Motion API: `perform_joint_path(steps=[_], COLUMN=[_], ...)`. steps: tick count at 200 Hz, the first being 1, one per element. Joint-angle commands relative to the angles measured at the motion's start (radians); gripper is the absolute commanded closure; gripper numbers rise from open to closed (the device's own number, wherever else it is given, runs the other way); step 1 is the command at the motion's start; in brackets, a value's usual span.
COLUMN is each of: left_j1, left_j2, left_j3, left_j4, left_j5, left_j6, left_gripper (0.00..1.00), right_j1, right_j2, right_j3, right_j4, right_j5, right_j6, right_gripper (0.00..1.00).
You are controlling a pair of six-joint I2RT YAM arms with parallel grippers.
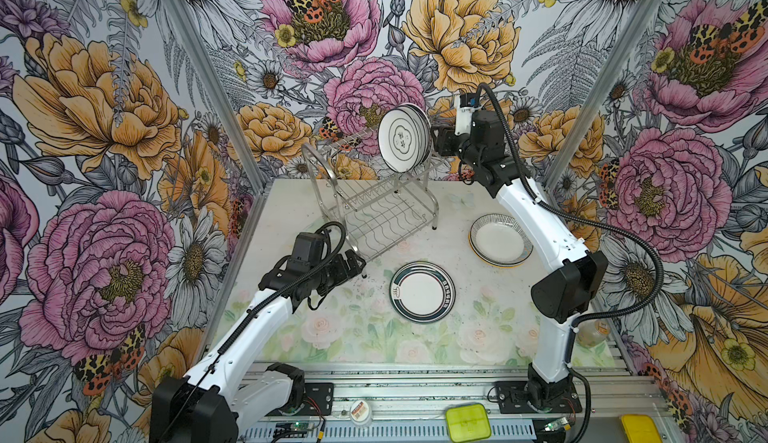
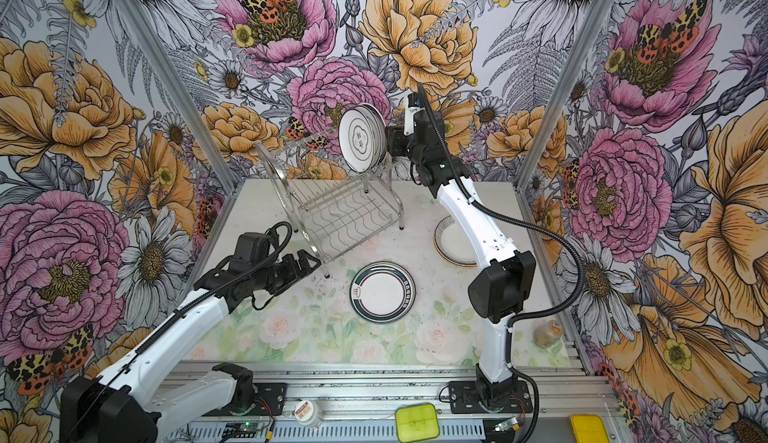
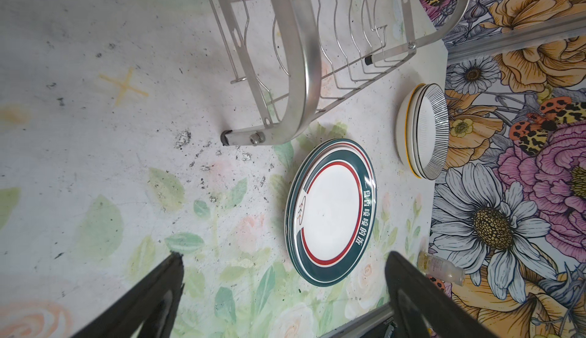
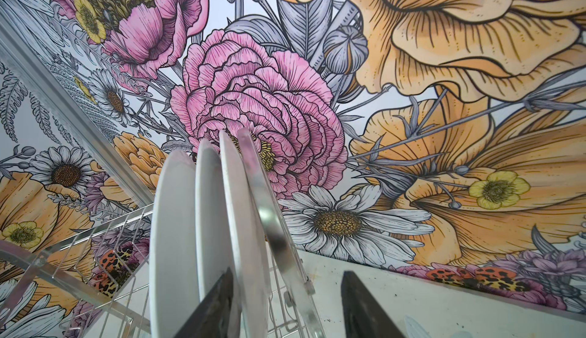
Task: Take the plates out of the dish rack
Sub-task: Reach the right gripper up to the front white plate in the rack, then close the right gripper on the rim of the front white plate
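Right arm stretched up and forward, forearm rising steeply, wrist bent level toward the dish rack (image 1: 374,204) upper tier at its right end. Right gripper (image 4: 288,271) sits at the plates there, jaws part-way apart; one finger (image 4: 215,304) overlaps the plate edges, the other stands clear of the rack's steel end loop. I see nothing pinched.

Left arm low, elbow bent; left gripper (image 1: 353,264) spread wide, empty, hovering by the rack's near foot.

In both top views the standing plates hide the right fingertips. From the right wrist they show edge-on only.

Three white plates (image 1: 404,137) stand in the upper slots, the front one with a cloud emblem. A teal-banded stack (image 1: 422,291) and a striped-rim stack (image 1: 500,240) lie flat on the worktop (image 1: 332,337); I can't count them.
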Motion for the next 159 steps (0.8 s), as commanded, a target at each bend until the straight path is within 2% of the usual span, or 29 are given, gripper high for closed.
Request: perform_joint_path(steps=[1,159], left_j1=[0.013,0.052], left_j2=[-0.011,0.002], left_j3=[-0.007,-0.017], left_j4=[0.0,0.006], left_j5=[0.024,0.043], left_j6=[0.029,0.052], left_gripper=[0.01,0.01], right_j1=[0.004,0.019], right_j2=[0.018,0.071], right_j3=[0.04,0.069], right_j4=[0.006,0.003], right_j5=[0.018,0.015], right_j6=[-0.013,-0.005], right_gripper=[0.45,0.53])
